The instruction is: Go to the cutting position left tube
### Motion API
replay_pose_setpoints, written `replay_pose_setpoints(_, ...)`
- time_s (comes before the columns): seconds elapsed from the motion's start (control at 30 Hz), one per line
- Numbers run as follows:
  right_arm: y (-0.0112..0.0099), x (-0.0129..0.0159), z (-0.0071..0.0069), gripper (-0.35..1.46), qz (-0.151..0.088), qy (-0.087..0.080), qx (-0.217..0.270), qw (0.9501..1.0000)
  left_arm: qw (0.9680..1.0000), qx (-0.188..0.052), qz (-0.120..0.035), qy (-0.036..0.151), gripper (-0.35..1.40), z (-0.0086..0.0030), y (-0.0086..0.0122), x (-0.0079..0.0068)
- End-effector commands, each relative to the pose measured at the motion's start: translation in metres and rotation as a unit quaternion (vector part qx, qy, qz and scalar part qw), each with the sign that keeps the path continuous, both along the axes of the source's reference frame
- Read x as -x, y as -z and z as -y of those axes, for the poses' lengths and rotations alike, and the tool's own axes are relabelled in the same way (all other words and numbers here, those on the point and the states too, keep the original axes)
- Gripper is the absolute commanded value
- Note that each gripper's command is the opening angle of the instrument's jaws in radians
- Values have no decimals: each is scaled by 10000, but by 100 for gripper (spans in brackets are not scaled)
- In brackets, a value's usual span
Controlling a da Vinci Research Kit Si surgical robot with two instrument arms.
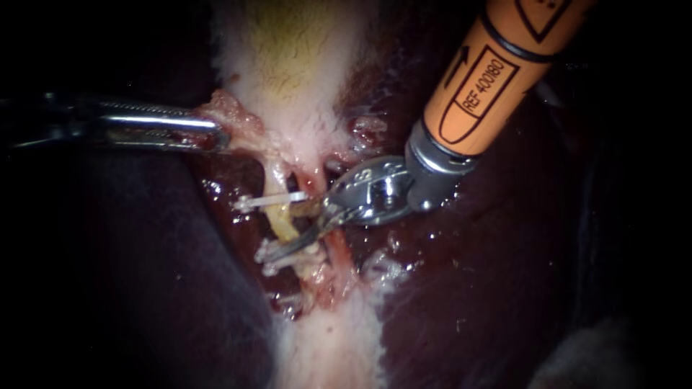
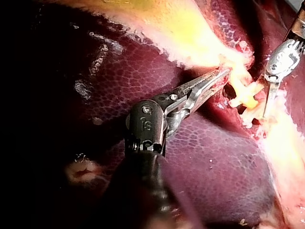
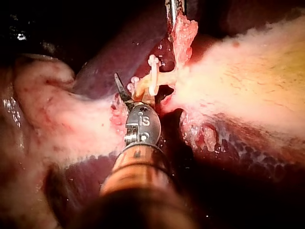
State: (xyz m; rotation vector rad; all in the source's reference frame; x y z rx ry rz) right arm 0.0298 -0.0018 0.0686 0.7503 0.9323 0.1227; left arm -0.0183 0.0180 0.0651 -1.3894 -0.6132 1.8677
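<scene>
Right instrument [image 1: 299,232]: orange shaft, entered from upper right; blades seen apart, set against the left tube [image 1: 285,225].
Location of left tube: yellowish, just below the gallbladder [image 1: 288,65], running between the upper clip [image 1: 274,199] and the lower clips [image 1: 270,253].
Left instrument [image 1: 213,135]: jaws clamped on pink tissue at the gallbladder's edge.
Liver [image 1: 144,274]: dark, seen on both sides of the pale tissue.

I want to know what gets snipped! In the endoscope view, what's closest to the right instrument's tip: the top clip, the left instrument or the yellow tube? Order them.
1. The yellow tube, at the tip of the right instrument.
2. The top clip, just above.
3. The left instrument, farther up and left.
</scene>
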Motion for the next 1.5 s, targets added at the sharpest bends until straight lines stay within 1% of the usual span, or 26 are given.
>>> replay_pose_setpoints(0.03, 0, -2, 2, 128, -7, 19, 26, 10000, 10000, -1, -2, 2, -35, 0, -1, 0)
replay_pose_setpoints(0.07, 1, -4, 3, 126, -24, 53, 29, 10000, 10000, -1, -2, 2, -35, 0, -1, 0)
replay_pose_setpoints(0.2, -1, -12, 11, 125, -79, 81, -2, 9999, 10000, -1, -2, 2, -35, 0, -1, 0)
replay_pose_setpoints(0.27, -4, -16, 14, 125, -73, 58, -41, 9999, 10000, -1, -2, 3, -35, 0, -1, 1)
replay_pose_setpoints(0.3, -5, -18, 15, 125, -109, 38, -49, 9999, 10000, -1, -3, 3, -35, 0, -1, 1)
replay_pose_setpoints(0.4, -9, -25, 16, 125, -190, -131, -237, 9995, 10000, -1, -3, 4, -35, 0, -1, 1)
replay_pose_setpoints(0.47, -11, -30, 14, 125, -227, -365, -420, 9982, 10000, -1, -3, 4, -35, 0, -1, 1)
replay_pose_setpoints(0.57, -16, -38, 12, 126, -305, -608, -661, 9955, 10000, -1, -2, 3, -35, 0, -1, 1)
replay_pose_setpoints(0.6, -17, -40, 12, 128, -318, -666, -717, 9947, 10000, -1, -3, 3, -35, 0, -1, 1)
replay_pose_setpoints(0.7, -20, -43, 13, 128, -335, -772, -858, 9928, 10000, -1, -3, 5, -35, 0, -1, 2)
replay_pose_setpoints(0.83, -20, -43, 13, 130, -353, -822, -952, 9914, 10000, -1, -4, 6, -35, 0, -1, 2)
replay_pose_setpoints(0.93, -15, -42, 14, 130, -380, -839, -1001, 9907, 10000, -1, -4, 6, -35, 0, -1, 2)
replay_pose_setpoints(1.03, -8, -40, 17, 130, -390, -882, -1132, 9889, 10000, -1, -3, 4, -35, 0, -1, 1)
replay_pose_setpoints(1.27, 13, -44, 22, 130, -524, -953, -1299, 9855, 10000, -1, -1, 2, -35, -1, -2, 1)
replay_pose_setpoints(1.37, 18, -46, 23, 128, -531, -939, -1343, 9851, 10000, -1, -2, 2, -35, -1, -2, 1)
replay_pose_setpoints(1.5, 18, -47, 23, 128, -532, -935, -1343, 9851, 10000, -1, -2, 3, -35, -1, -2, 1)
